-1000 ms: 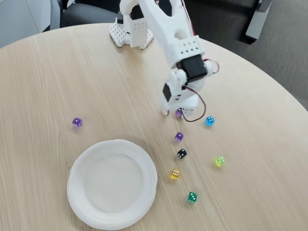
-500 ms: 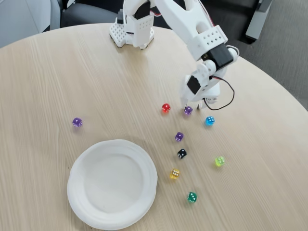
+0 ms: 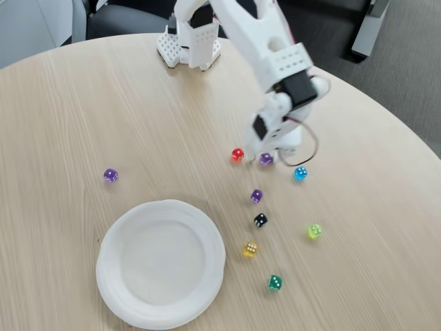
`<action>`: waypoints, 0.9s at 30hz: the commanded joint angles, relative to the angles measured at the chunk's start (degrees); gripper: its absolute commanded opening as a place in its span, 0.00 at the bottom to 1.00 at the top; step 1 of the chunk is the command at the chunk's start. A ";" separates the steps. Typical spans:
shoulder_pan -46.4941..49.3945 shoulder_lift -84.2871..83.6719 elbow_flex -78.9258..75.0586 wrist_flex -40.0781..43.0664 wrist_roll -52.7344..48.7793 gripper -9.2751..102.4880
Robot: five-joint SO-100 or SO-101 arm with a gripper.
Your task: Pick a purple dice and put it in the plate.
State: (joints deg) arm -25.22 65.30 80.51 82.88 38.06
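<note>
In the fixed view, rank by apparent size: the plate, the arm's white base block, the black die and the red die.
1. The plate, by far the widest.
2. The arm's white base block, though it sits farther from the camera.
3. The black die and the red die look alike; no ranking between them.
</note>
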 commanded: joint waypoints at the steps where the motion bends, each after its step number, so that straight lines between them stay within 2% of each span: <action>1: 1.93 2.02 -0.70 -0.18 -0.88 0.22; 16: 1.93 2.55 -0.70 -0.09 -2.46 0.21; 27: 0.88 2.81 -0.79 -0.18 0.53 0.22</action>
State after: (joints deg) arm -23.82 65.30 80.51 82.88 38.41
